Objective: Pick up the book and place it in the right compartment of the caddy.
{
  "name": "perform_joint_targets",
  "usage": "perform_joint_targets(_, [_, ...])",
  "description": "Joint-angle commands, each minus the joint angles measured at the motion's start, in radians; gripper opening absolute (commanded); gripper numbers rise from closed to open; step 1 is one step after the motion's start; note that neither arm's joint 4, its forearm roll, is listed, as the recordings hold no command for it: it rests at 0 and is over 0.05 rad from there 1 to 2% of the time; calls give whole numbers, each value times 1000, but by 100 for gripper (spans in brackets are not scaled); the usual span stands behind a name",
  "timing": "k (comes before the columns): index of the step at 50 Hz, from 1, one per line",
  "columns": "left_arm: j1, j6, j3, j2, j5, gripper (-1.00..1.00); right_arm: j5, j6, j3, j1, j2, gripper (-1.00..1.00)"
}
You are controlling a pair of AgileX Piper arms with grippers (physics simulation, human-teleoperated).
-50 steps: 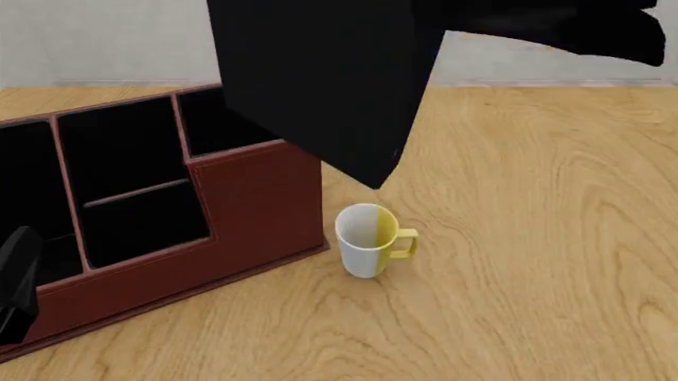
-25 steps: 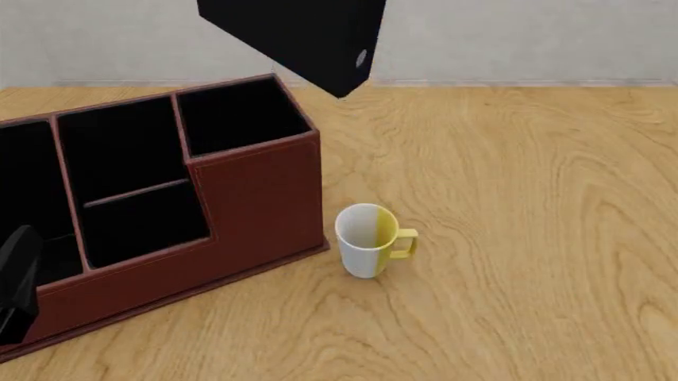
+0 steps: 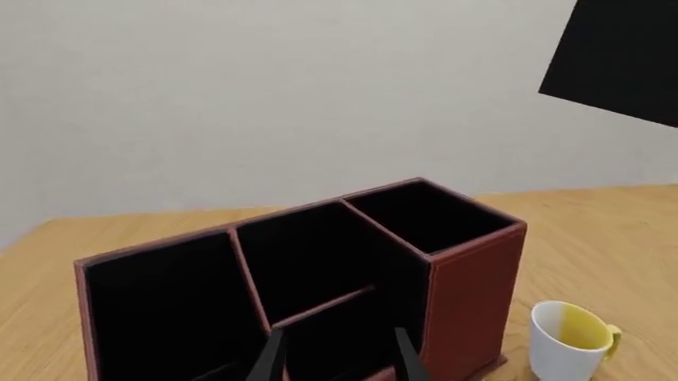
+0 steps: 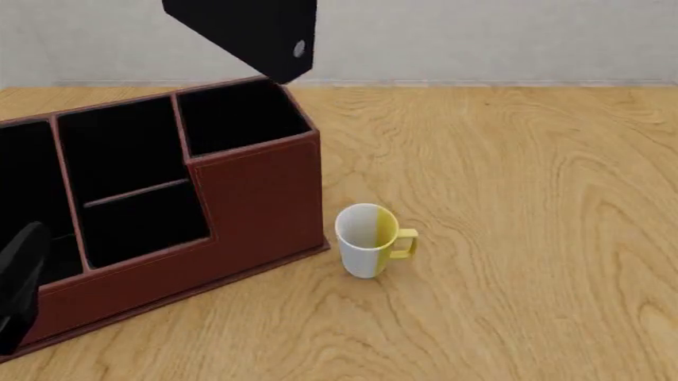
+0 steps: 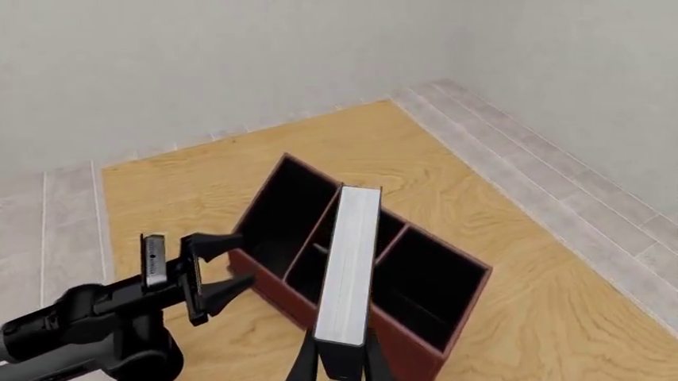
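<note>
The book (image 4: 246,32) is hanging in the air at about 12 o'clock in the front view, tilted, its lowest corner just above the back rim of the caddy (image 4: 260,198). In the right wrist view the book (image 5: 348,274) is showing its white page edge, and the right tool (image 5: 341,359) is clenching it from both sides at the near end. From that camera the book is lying over the caddy (image 5: 418,349), with its far end reaching the middle cells.

The right compartment (image 4: 235,117) is sitting open-topped and black inside, directly under the book's lower corner. The caddy is resting on the counter (image 4: 509,198), angled so its tall end points toward 1 o'clock.

A white and yellow mug (image 4: 371,240) is standing upright on the counter at 4 o'clock from the caddy's tall end, close beside it but apart.

The left tool (image 3: 337,359) is hovering in front of the caddy's low side with its fingers spread and nothing between them; the right wrist view is also showing the left tool (image 5: 217,278) parted, just beside the caddy.
</note>
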Motion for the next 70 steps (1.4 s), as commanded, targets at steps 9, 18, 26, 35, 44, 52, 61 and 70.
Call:
perform_joint_targets(9, [-40,26,-3,0,11,100,-30,7,-64,-4,95,-100])
perform_joint_targets(18, [-35,32,22,0,-1,100,-51,2,-78,6,141,-100])
perform_joint_targets(26, [-20,32,51,0,-18,100,-71,-4,-102,0,191,-100])
perform_joint_targets(35, [-14,32,63,0,-17,100,-103,-8,-106,-18,233,-100])
perform_joint_targets(44, [-7,30,63,0,-6,100,-126,-9,-112,-55,275,-100])
perform_joint_targets(52, [-3,32,96,0,-28,100,-151,-6,-114,-69,305,-100])
perform_joint_targets(61, [12,35,98,0,-20,100,-169,-9,-133,-85,350,-100])
perform_joint_targets(70, [22,38,98,0,-13,100,-184,-10,-152,-108,390,-100])
